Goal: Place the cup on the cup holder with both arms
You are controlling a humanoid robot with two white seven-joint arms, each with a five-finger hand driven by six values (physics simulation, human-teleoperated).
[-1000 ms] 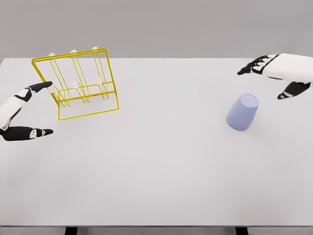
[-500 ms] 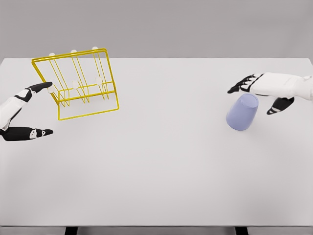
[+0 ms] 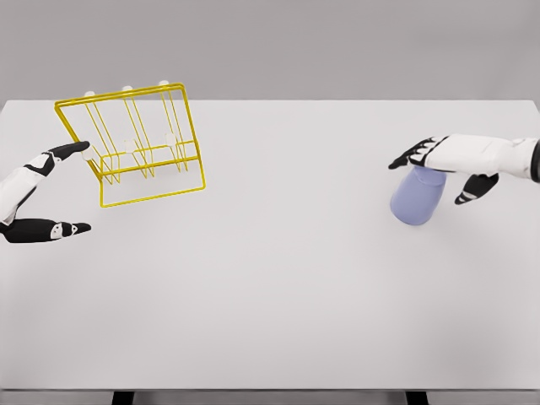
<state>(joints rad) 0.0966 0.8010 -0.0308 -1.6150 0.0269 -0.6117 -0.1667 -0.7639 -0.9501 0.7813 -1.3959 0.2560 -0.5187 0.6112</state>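
Right hand (image 3: 447,160) palm down directly over the cup (image 3: 417,197), fingers spread, thumb hanging beside it, not closed. Left hand (image 3: 38,194) far left of the cup, fingers and thumb spread wide, holding nothing.

We find nothing to read anywhere in the frame: no text, label, brand, number or sign on any surface that shows.
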